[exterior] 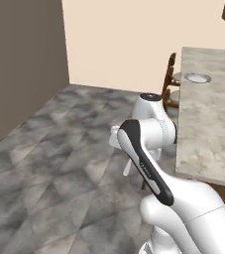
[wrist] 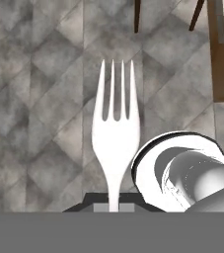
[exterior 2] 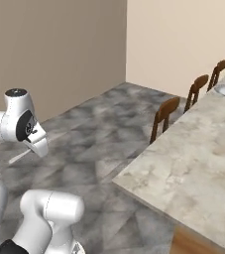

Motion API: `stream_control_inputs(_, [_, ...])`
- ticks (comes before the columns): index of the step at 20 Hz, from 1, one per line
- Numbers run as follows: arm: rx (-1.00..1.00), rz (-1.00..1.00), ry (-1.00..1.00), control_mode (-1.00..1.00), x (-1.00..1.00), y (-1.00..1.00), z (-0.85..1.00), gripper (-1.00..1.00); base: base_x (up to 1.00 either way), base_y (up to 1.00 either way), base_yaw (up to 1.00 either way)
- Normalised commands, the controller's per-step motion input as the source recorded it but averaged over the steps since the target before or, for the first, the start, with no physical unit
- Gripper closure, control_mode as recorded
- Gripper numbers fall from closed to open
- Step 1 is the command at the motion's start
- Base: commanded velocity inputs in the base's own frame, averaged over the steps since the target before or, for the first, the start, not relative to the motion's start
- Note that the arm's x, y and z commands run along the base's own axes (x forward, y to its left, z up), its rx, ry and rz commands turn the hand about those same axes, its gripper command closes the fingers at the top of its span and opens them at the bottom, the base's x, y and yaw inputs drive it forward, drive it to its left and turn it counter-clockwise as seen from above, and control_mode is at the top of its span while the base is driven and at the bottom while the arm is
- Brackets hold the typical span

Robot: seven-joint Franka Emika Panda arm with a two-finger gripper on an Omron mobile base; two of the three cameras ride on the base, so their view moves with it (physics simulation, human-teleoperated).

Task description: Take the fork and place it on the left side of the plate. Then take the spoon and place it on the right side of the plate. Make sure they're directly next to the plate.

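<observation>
One fork (wrist: 114, 136) is clamped in the gripper (wrist: 113, 205), held near the neck, tines pointing away from the hand over grey floor. The arm is folded low beside the counter (exterior: 208, 124), well apart from the plate (exterior: 197, 78), which sits at the counter's far end, near the stools (exterior 2: 164, 116). The spoon is too small to make out.

Risks, as judged:
- Grip is near the fork's neck; a fast swing could twist or drop the fork onto the floor.
- Raising the hand close to the counter edge could knock the tines against it.
- Plate looks out of reach; the base likely needs to drive closer.
</observation>
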Motion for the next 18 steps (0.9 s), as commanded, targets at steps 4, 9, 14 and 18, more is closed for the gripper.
stream_control_inputs(4, [0.00, 0.00, 0.00, 1.00, 0.00, 0.00, 0.00, 1.00, 0.77, 0.39, -0.30])
stream_control_inputs(9, [0.00, 0.00, 0.00, 1.00, 0.00, 0.00, 0.00, 1.00, 0.77, 0.39, -0.32])
stream_control_inputs(14, [0.00, 0.00, 0.00, 1.00, 0.00, 0.00, 0.00, 1.00, 0.75, 0.37, -0.36])
stream_control_inputs(18, [0.00, 0.00, 0.00, 1.00, 0.00, 0.00, 0.00, 1.00, 0.73, 0.38, -0.37])
